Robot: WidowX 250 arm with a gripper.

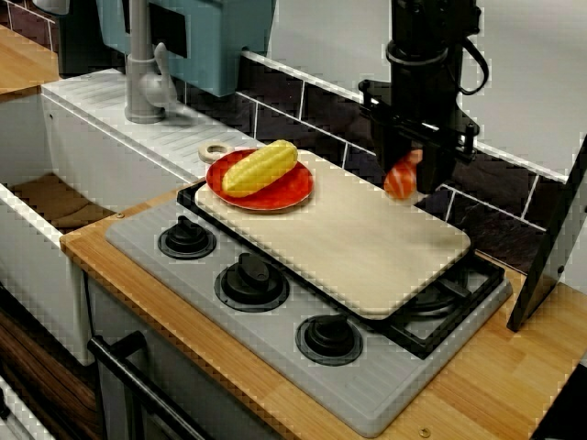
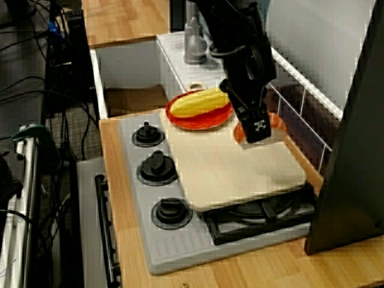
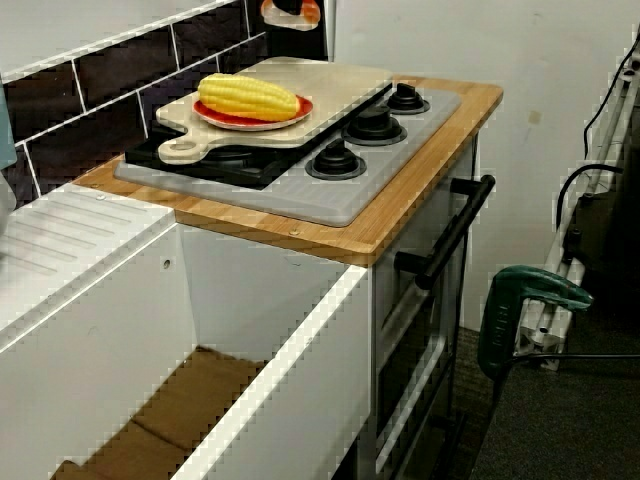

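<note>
My black gripper (image 1: 409,176) stands upright over the far edge of the wooden cutting board (image 1: 348,240), shut on an orange-red piece with a white stripe (image 1: 400,181). From the stove's end, the piece (image 2: 274,123) shows on both sides of the fingers, low over the board (image 2: 234,171); I cannot tell whether they touch. To the left, a yellow corn cob (image 1: 261,168) lies on a red plate (image 1: 286,193) at the board's other end. The view from the sink side shows the corn (image 3: 248,97) and only the orange piece (image 3: 291,13) at the top edge.
The board lies over a grey stove with three black knobs (image 1: 250,280). The board's handle sticks out behind the plate. A grey faucet (image 1: 142,84) and a deep sink (image 1: 55,202) are at left. A dark slanted panel (image 1: 553,252) stands at right.
</note>
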